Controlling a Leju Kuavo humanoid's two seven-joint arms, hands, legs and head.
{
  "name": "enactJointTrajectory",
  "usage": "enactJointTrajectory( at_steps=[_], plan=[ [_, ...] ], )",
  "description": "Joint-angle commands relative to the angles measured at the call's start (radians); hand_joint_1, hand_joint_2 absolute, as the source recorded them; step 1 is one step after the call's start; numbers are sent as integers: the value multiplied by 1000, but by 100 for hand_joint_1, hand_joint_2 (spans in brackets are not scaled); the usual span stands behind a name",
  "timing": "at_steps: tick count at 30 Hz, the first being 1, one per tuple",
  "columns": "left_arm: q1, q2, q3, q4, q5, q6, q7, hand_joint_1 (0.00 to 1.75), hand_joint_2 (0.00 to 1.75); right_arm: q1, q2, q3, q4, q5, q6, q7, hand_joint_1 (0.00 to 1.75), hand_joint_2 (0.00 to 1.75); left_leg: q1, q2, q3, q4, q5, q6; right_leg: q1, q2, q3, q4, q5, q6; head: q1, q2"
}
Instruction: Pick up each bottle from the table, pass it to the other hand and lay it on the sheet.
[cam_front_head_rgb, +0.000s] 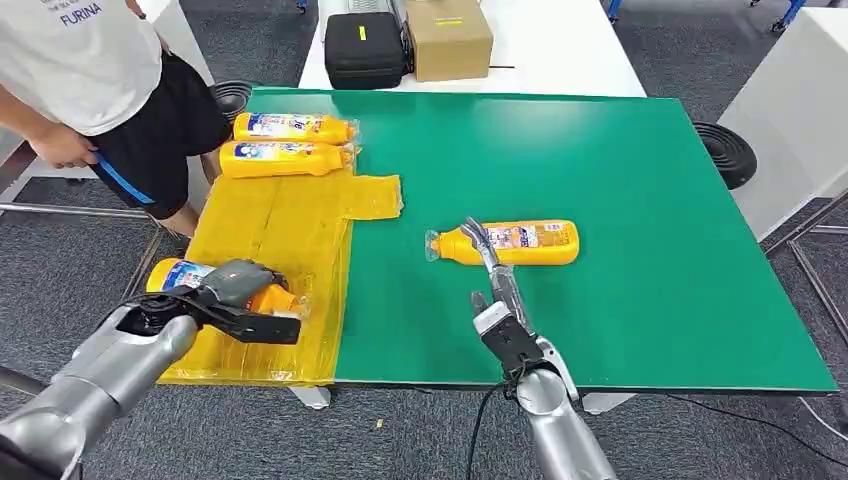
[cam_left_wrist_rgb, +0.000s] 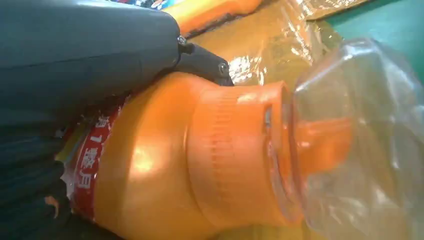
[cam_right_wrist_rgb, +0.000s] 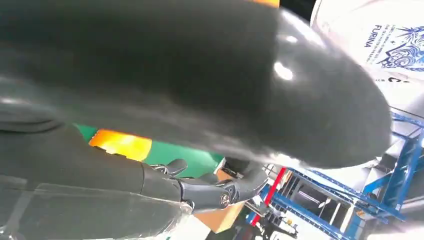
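1. Yellow plastic sheet (cam_front_head_rgb: 290, 225) covered the table's (cam_front_head_rgb: 620, 200) left side; two bottles (cam_front_head_rgb: 290, 143) lay at its far end.
2. The left hand (cam_front_head_rgb: 235, 295) grasped a bottle (cam_front_head_rgb: 185, 275) over the sheet's near left part.
3. The right hand (cam_front_head_rgb: 490, 275), fingers extended and holding nothing, was held well above the table, tilted upward.
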Motion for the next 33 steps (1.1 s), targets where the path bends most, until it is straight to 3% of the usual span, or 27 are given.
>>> enactJointTrajectory(
  at_steps=[1, 14, 15, 17, 20, 21, 22, 23, 33],
  plan=[
    [-116, -128, -133, 251, -18, -32, -21, 175, 175, -13, -8, -35, 19, 6, -10, 3, 0, 0, 0, -4, 4, 0, 0, 0, 1, -6, 6, -1, -1, -2, 0, 0],
    [-155, -160, -159, 299, -10, -63, -37, 173, 175, -26, -6, -44, 42, 7, -11, 4, 0, 0, 1, -5, 5, 0, 3, 0, 1, -7, 7, -1, 1, -4, 0, 0],
    [-160, -166, -157, 310, 1, -68, -43, 164, 175, -25, -6, -47, 40, 8, -14, 4, 0, 0, 1, -5, 4, 0, 3, 0, 1, -6, 6, -1, 1, -4, 0, 0],
    [-169, -173, -168, 321, 0, -70, -49, 122, 175, -17, -5, -53, 31, 9, -17, 4, 0, 0, 0, -5, 3, 0, 4, 0, 1, -6, 5, -1, 2, -3, 0, 0],
    [-169, -173, -168, 321, 0, -70, -49, 122, 175, -17, -5, -53, 31, 9, -17, 4, 0, 0, 0, -5, 3, 0, 4, 0, 1, -6, 5, -1, 2, -3, 0, 0],
    [-173, -174, -170, 324, 2, -80, -55, 99, 175, -15, -5, -54, 28, 9, -17, 4, 0, 0, 1, -5, 5, -1, 3, 0, 1, -6, 7, -1, 1, -4, 0, 0],
    [-178, -176, -172, 330, 11, -95, -66, 19, 175, -10, -3, -57, 22, 9, -18, 5, 0, 0, 0, -5, 4, 0, 3, 0, 1, -5, 5, -1, 2, -3, 0, 0],
    [-185, -174, -179, 331, 12, -103, -73, 0, 175, -6, -2, -59, 19, 10, -18, 5, 0, 0, 0, -5, 3, 0, 4, 0, 1, -6, 5, -1, 2, -3, 0, 0],
    [-211, -119, -220, 307, 62, -168, -115, 0, 175, -7, -6, -47, 53, 16, -27, -5, 0, 0, 1, -4, 4, 0, 3, 0, 1, -5, 5, -1, 2, -4, 0, 0]
  ],
)
